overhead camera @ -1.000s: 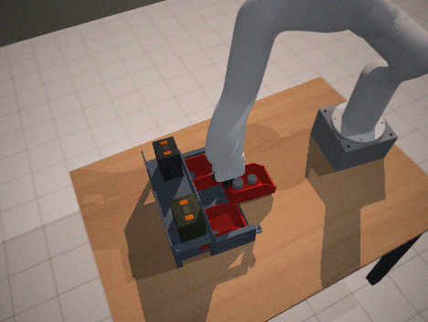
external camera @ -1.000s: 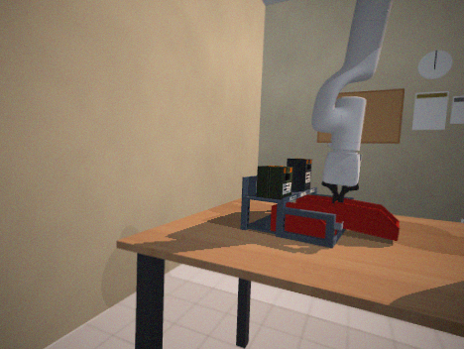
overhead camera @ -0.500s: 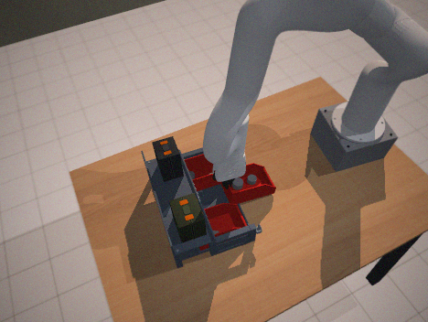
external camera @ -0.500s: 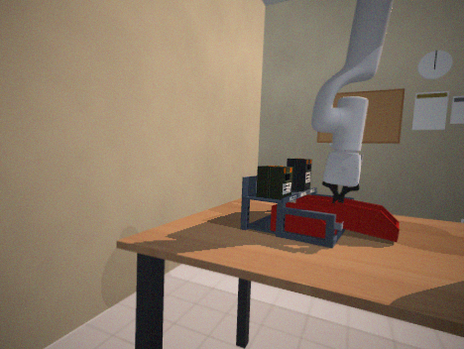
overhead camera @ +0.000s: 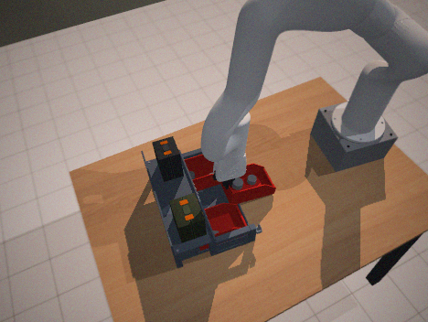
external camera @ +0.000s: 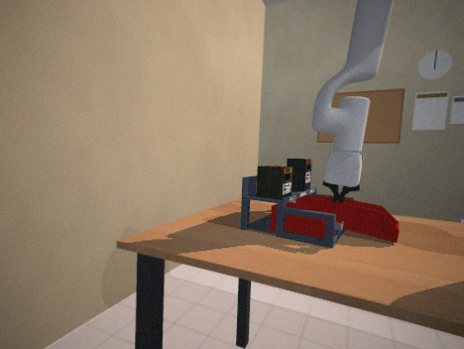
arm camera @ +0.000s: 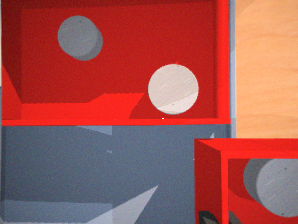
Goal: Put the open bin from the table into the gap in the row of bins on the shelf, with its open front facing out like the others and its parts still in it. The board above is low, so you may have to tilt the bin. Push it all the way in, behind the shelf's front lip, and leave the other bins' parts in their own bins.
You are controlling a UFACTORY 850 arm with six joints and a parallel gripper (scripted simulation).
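The open red bin [overhead camera: 251, 186] holds two grey cylinders and lies at the front of the grey shelf [overhead camera: 197, 206], its rear end at the gap [overhead camera: 212, 194] between two red bins. In the side view it is tilted [external camera: 362, 218], rear end raised. My gripper [overhead camera: 227, 182] is shut on the bin's rear wall; in the wrist view my fingertips straddle that wall, with a grey cylinder [arm camera: 270, 184] inside. The wrist view also shows a shelf bin [arm camera: 115, 60] with two cylinders and the empty shelf floor [arm camera: 100, 170].
Two dark boxes [overhead camera: 167, 157] [overhead camera: 187, 220] stand on the shelf's top board. The near shelf bin [overhead camera: 224, 217] sits right of the gap, the far one [overhead camera: 201, 169] left of it. The robot base [overhead camera: 352, 137] stands at the table's far right.
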